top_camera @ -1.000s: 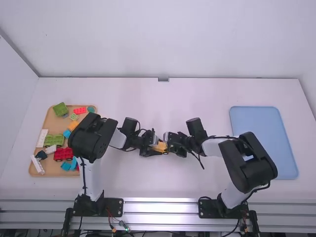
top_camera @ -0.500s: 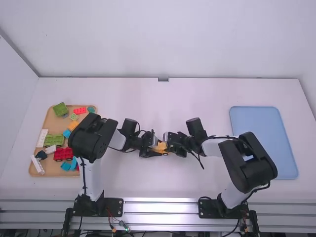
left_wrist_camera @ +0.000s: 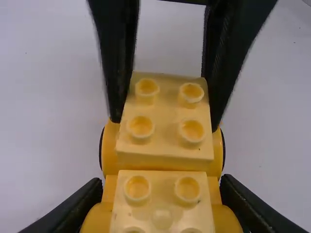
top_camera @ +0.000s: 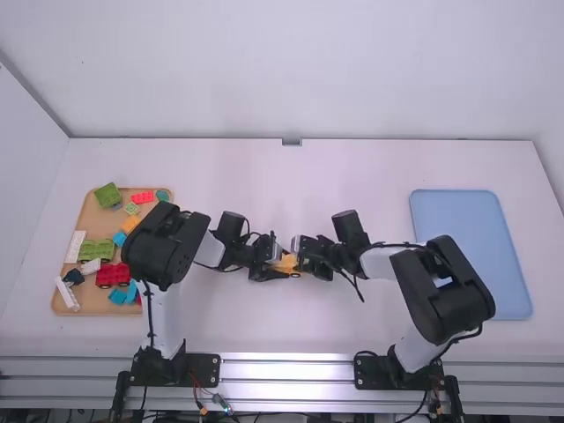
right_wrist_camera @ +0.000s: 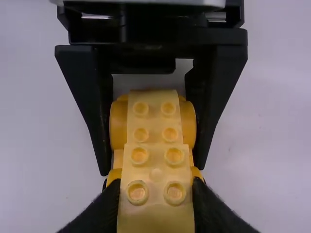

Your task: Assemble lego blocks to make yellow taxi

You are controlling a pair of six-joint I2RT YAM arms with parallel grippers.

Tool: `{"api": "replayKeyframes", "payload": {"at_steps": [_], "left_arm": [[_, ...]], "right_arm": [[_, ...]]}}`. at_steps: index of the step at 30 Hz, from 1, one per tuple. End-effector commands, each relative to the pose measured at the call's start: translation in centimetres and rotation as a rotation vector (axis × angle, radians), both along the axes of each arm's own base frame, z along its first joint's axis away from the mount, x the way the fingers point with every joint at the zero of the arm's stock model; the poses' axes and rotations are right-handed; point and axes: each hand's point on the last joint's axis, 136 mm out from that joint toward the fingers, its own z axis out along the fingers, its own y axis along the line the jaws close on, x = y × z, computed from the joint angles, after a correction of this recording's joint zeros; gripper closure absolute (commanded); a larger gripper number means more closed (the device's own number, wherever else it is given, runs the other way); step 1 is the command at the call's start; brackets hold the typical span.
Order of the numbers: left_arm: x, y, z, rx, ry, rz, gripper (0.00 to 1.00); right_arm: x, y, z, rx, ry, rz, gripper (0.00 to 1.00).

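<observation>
While clamping the studded yellow block assembly (top_camera: 286, 263) with the left gripper (top_camera: 276, 263), gripping it with the right gripper (top_camera: 302, 258) too. Holding it between the arms, near the middle of the worktop (top_camera: 256, 326). Showing pale yellow studded blocks (left_wrist_camera: 164, 117) on top, between rounded, deeper-yellow side parts (left_wrist_camera: 111, 149). Seeing a wooden tray (top_camera: 91, 212) at the left, bearing red, green, blue and white pieces, and facing a blue tray (top_camera: 471, 251) at the right.
</observation>
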Motion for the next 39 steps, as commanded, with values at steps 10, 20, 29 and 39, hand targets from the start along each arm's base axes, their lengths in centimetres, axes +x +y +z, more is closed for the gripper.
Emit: {"api": "replayKeyframes", "payload": {"at_steps": [10, 20, 29, 39], "left_arm": [[-0.49, 0.15, -0.87, 0.012, 0.048, 0.005, 0.61], [-0.73, 0.21, -0.99, 0.014, 0.057, 0.005, 0.69], [-0.76, 0.25, -0.99, 0.012, 0.048, 0.005, 0.69], [-0.71, 0.25, -0.97, 0.011, 0.047, 0.006, 0.70]], "right_arm": [[-0.32, 0.16, 0.21, 0.006, 0.002, 0.007, 0.45], [-0.31, 0.13, 0.16, 0.003, 0.002, 0.005, 0.60], [-0.37, 0.10, 0.12, 0.001, 0.000, 0.010, 0.74], [-0.33, 0.12, 0.15, 0.000, -0.025, 0.027, 0.76]]}}
